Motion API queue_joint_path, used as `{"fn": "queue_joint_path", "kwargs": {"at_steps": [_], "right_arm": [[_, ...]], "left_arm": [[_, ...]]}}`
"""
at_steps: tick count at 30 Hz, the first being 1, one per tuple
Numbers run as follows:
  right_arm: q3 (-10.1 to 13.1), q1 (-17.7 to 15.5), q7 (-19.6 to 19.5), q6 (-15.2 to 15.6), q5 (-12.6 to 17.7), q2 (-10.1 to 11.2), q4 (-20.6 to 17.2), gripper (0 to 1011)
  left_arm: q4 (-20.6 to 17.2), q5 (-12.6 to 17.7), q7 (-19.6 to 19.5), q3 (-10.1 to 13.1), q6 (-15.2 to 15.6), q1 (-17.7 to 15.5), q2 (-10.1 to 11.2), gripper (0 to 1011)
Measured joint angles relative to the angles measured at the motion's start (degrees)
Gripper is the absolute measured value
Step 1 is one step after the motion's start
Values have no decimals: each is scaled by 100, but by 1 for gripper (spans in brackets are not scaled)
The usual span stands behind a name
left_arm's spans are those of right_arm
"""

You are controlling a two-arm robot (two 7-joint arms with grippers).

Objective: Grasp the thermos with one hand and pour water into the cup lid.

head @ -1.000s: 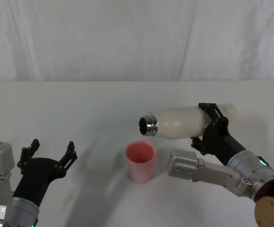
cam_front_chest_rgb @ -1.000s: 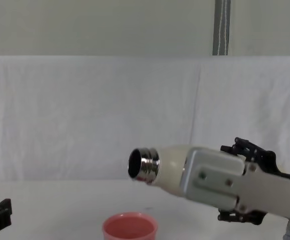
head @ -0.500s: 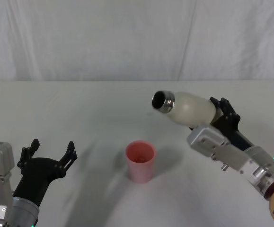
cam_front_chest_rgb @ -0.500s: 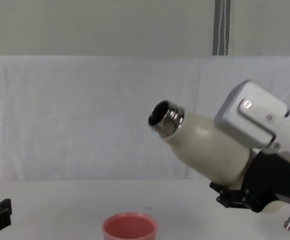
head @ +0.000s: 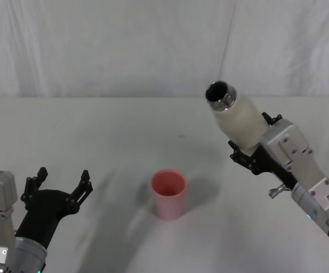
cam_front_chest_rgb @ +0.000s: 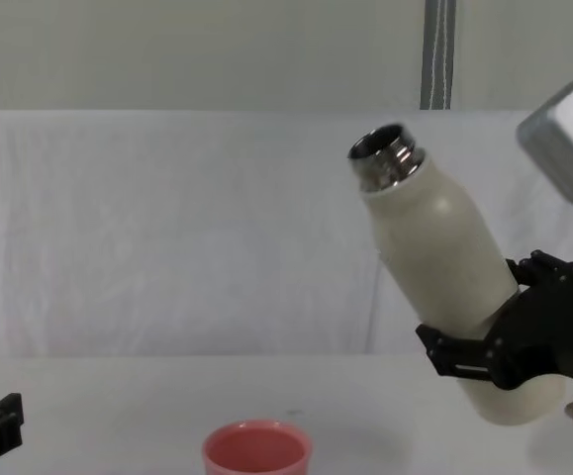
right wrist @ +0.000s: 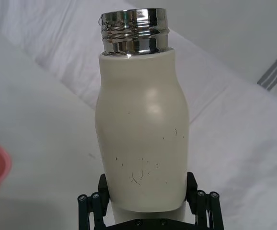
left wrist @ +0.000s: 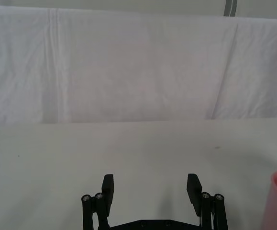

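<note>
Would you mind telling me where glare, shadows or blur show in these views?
Right wrist view: bright glare on the thermos steel neck. Head view: soft shadow on the table right of the cup lid, smeared shadows near the left gripper. Chest view: the right gripper looks slightly blurred.

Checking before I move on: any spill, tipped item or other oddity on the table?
Nothing stands out. The cup lid stands upright on the table with no water visible around it. The right gripper holds the thermos in the air, tilted, mouth up. The left gripper rests open, left of the cup lid.
</note>
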Motion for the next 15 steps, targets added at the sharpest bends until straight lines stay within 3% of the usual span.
{"fn": "queue_joint_path", "kwargs": {"at_steps": [9,15], "right_arm": [[300,-52,163,61,1025,-201,42,960],[440,-67,207,134,1525,-317,117,959]], "left_arm": [[0,0,0,0,0,0,0,1001],[0,0,0,0,0,0,0,1001]]}}
